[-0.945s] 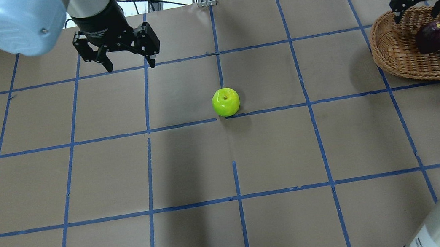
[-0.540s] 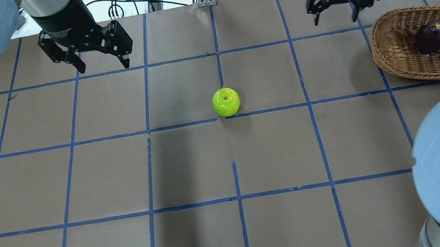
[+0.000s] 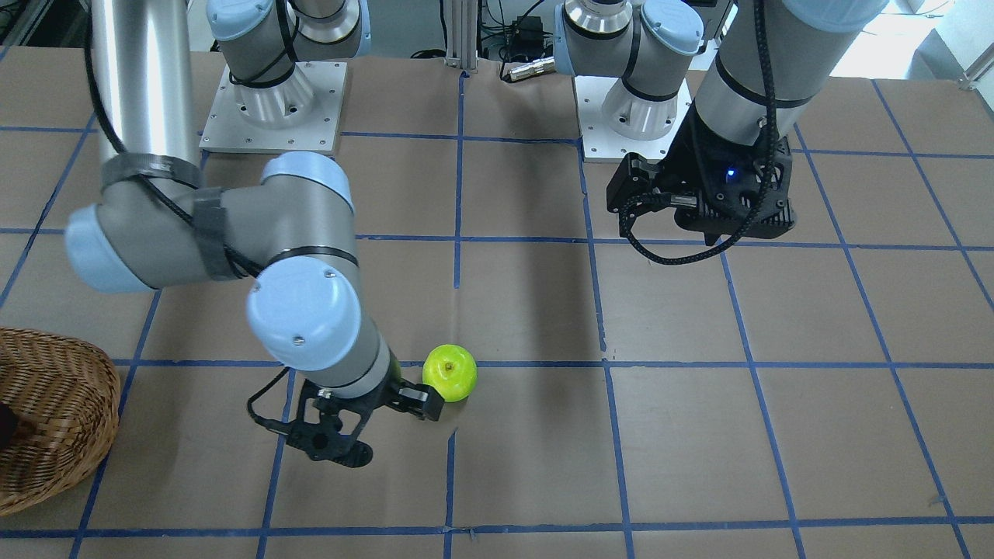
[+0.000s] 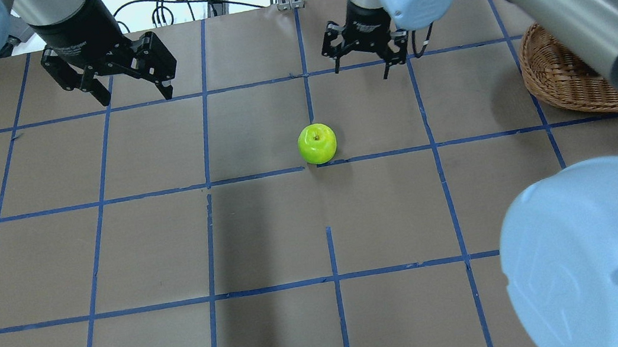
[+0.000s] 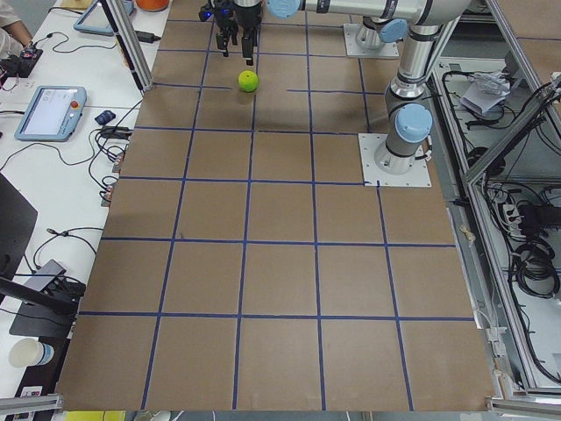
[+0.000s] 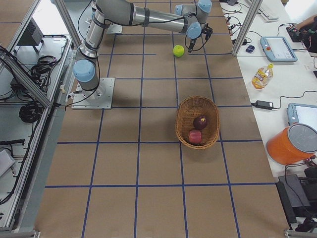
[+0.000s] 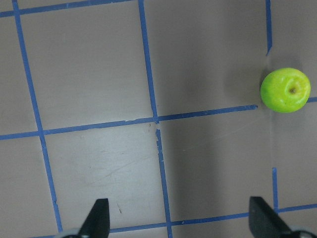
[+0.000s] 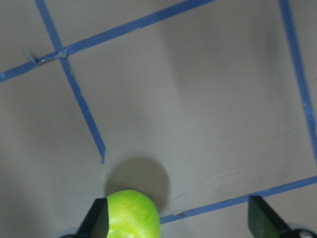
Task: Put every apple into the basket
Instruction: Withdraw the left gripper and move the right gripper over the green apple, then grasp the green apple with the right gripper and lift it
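Note:
The bright green apple (image 4: 317,144) sits alone on the brown table near its middle; it also shows in the front view (image 3: 450,373). My right gripper (image 4: 362,71) is open and empty, hovering just beyond the apple and slightly to its right. In the right wrist view the apple (image 8: 132,215) lies by one fingertip. The wicker basket (image 6: 198,122) stands at the right and holds the maroon apple (image 6: 200,120) and the red apple (image 6: 195,136). My right arm hides both of them in the overhead view. My left gripper (image 4: 131,95) is open and empty at the far left.
Blue tape lines grid the table. A juice bottle (image 6: 261,76), an orange bucket (image 6: 292,144), tablets and cables lie on the side bench beyond the far edge. My right arm's elbow (image 4: 600,254) fills the overhead view's lower right.
My right gripper has swung left from over the basket to just beyond the green apple. My left gripper has drawn back to the left. The green apple has not moved.

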`<state>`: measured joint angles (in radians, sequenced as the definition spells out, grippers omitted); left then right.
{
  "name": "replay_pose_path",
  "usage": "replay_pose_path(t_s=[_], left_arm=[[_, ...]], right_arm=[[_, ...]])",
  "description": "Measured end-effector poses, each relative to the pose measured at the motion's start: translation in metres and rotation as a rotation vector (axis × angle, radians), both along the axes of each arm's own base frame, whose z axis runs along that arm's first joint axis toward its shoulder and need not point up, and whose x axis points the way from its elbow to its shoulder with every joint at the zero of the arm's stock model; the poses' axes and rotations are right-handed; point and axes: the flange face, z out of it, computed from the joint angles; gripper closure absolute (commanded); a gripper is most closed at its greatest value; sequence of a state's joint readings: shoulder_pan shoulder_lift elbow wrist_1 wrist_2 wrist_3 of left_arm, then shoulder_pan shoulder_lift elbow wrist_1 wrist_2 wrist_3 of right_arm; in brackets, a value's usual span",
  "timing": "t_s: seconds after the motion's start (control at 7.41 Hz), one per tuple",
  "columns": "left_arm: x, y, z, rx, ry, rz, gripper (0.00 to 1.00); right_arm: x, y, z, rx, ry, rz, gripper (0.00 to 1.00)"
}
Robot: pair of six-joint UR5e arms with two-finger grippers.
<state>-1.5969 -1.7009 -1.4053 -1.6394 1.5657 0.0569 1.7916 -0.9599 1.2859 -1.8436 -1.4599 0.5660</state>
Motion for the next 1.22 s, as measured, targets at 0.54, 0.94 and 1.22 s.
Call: replay_pose_path(t_s=[0.54, 0.94, 1.22], left_arm=[[0.003, 0.004, -0.005, 0.02, -0.042, 0.01, 0.0], [0.005, 0.003, -0.006, 0.019, -0.039, 0.014, 0.0], [0.006, 0.002, -0.006, 0.016, -0.038, 0.014, 0.0]], right_arm=[[0.062, 0.024, -0.054, 0.095, -0.032, -0.028, 0.0], [0.064, 0.027, -0.056, 0.105, -0.019, -0.02, 0.0], [0.059, 0.032, -0.043, 0.126, 0.015, -0.012, 0.0]])
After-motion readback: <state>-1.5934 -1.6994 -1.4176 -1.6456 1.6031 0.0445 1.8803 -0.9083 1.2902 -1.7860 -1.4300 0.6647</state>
